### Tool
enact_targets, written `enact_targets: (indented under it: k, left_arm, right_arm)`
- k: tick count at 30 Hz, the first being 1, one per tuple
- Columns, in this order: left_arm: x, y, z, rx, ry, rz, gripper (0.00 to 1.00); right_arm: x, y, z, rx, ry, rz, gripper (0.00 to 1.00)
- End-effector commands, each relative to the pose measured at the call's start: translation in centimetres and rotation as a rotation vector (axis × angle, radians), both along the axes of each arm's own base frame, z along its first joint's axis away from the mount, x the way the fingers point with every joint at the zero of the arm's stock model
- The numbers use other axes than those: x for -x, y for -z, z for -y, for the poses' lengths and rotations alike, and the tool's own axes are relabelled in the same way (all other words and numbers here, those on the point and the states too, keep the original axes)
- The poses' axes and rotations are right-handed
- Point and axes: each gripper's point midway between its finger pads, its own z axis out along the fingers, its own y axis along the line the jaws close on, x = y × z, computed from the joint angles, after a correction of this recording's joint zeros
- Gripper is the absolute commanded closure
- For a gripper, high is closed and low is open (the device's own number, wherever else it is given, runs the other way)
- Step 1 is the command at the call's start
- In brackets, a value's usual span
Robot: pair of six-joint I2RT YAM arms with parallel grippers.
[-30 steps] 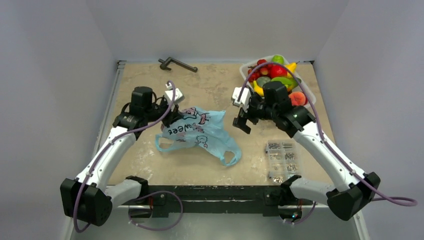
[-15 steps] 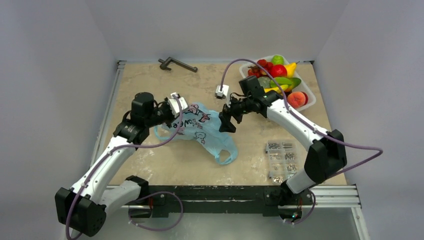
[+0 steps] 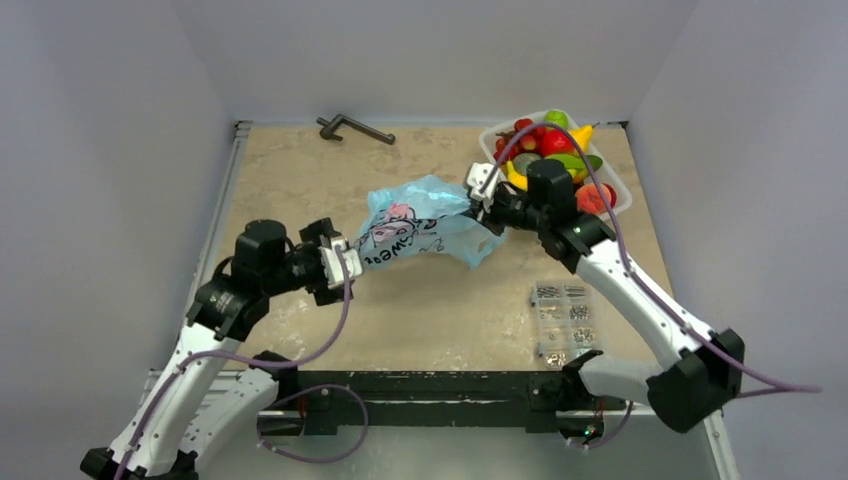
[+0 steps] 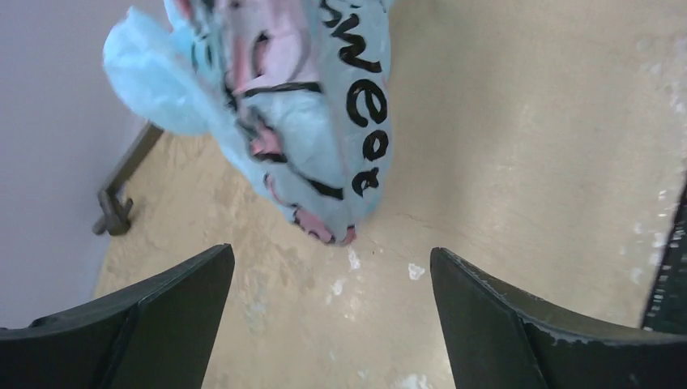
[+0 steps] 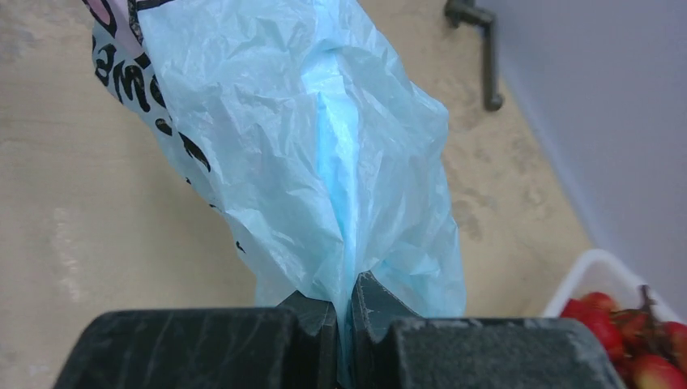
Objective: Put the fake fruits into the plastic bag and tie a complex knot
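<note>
Left arm [image 3: 195, 365] extended, left pincer [image 4: 330, 267] spread wide, right arm [image 3: 640, 300] bent, right pincer [image 5: 344, 306] pinched tight.

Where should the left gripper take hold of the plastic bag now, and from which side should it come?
Probably the bunched printed end of the plastic bag, approached from the left. The right gripper pinches the opposite edge, so the bag stretches toward the open left gripper, that end pointing between its jaws.
</note>
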Motion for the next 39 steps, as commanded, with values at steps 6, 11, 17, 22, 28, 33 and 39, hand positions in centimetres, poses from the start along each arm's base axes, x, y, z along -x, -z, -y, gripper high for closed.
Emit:
enact_targets:
  k: [6, 11, 17, 22, 28, 33, 39]
  left_arm:
    - [1.0, -11.4, 0.3, 0.445, -0.211, -0.601, 0.04]
    - [-2.0, -11.8, 1.2, 0.459, -0.239, -0.711, 0.00]
    - [-4.1, -8.6, 2.1, 0.525, -0.461, -0.870, 0.00]
    - [-4.6, -7.1, 4.2, 0.634, -0.577, -1.016, 0.00]
    - [-3.9, -3.1, 4.8, 0.565, -0.723, -1.071, 0.00]
    - [-4.5, 0.4, 2.7, 0.527, -0.881, -1.096, 0.44]
    - [-7.5, -4.4, -1.7, 0.797, -0.734, -1.048, 1.00]
  right_arm:
    - [0.2, -6.0, 1.4, -0.020, -0.055, 0.695, 1.00]
    - [0.9, -5.9, 1.1, -0.004, -0.101, 0.746, 1.00]
    - [0.9, -6.1, 0.9, -0.008, -0.092, 0.741, 1.00]
    - [1.4, -5.7, 0.5, 0.002, -0.111, 0.752, 1.00]
    - [1.1, -6.2, 0.2, -0.005, -0.095, 0.766, 1.00]
    - [1.2, -6.6, 0.6, -0.005, -0.070, 0.778, 1.00]
    - [1.3, -4.9, 2.4, 0.055, -0.031, 0.715, 1.00]
